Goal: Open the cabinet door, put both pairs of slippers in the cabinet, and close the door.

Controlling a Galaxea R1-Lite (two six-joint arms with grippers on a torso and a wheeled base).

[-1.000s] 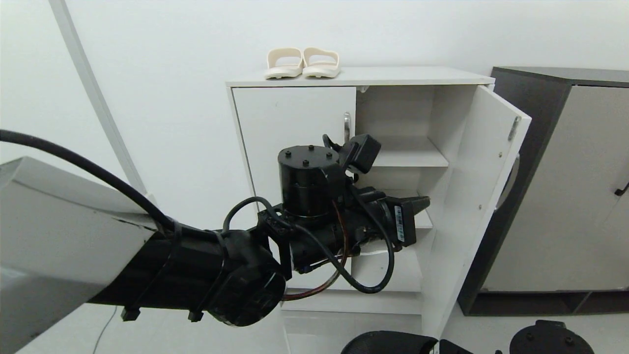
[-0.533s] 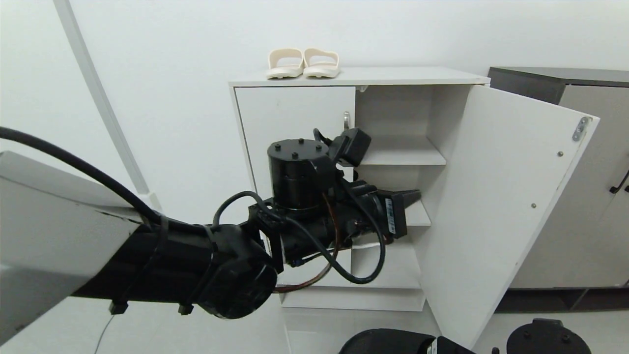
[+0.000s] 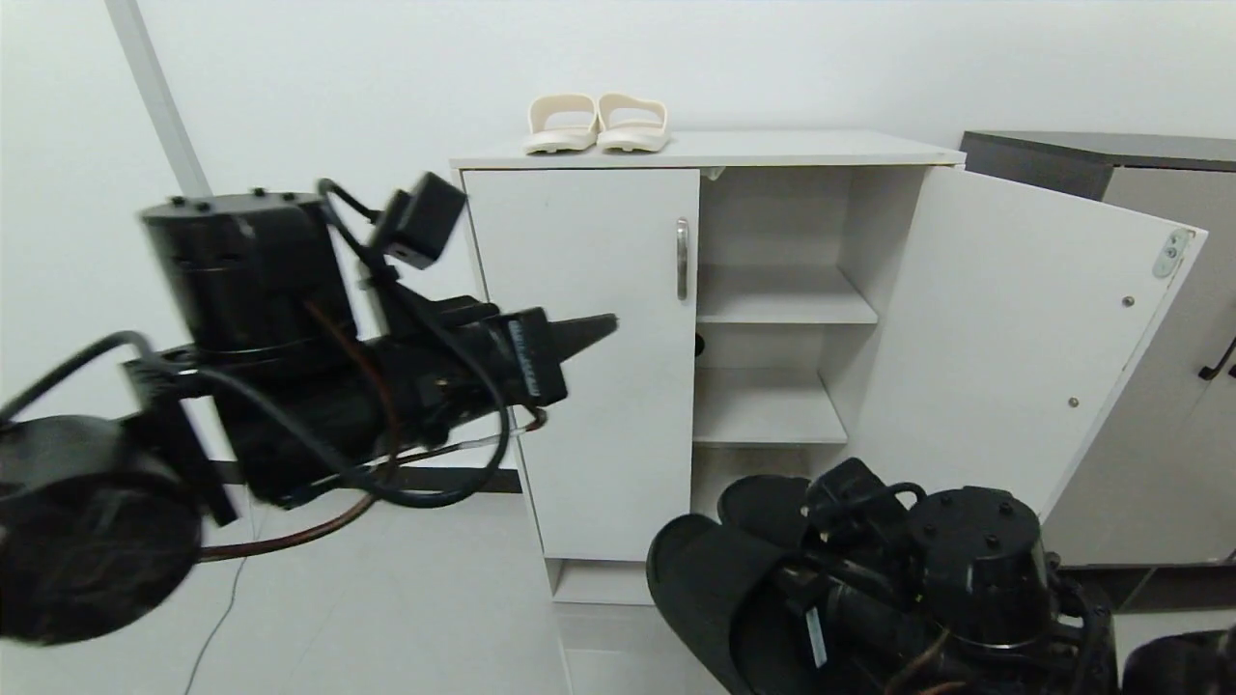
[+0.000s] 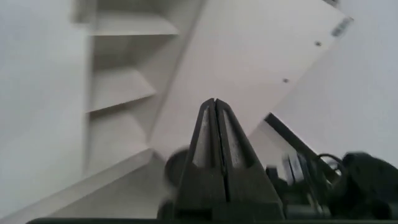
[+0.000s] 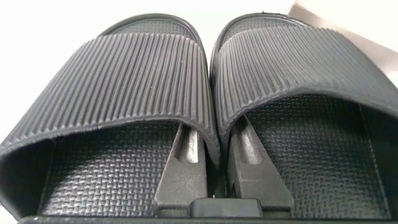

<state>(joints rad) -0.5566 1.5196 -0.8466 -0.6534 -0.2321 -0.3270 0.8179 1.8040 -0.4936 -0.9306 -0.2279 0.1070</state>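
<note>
Jaws of the left gripper [image 3: 606, 325] were pressed fully together and held nothing. The gripper hung at mid-height in front of the cabinet's [image 3: 772, 148] closed left door [image 3: 589, 405], apart from it. The right gripper [image 5: 214, 171] was clamped on the black slippers [image 3: 705, 589], low and near, before the open right compartment. The right wrist view showed the grip closely: one jaw lay inside each slipper under its ribbed strap, with the two adjoining side walls pinched between them. From the head view came the wider layout. The right door [image 3: 1014, 338] was swung wide to the right, with shelves [image 3: 772, 299] inside. The cream slippers [image 3: 597, 123] sat side by side on the cabinet's top, toward its left end. The left wrist view set the closed jaws against the open door and shelves beyond.
</note>
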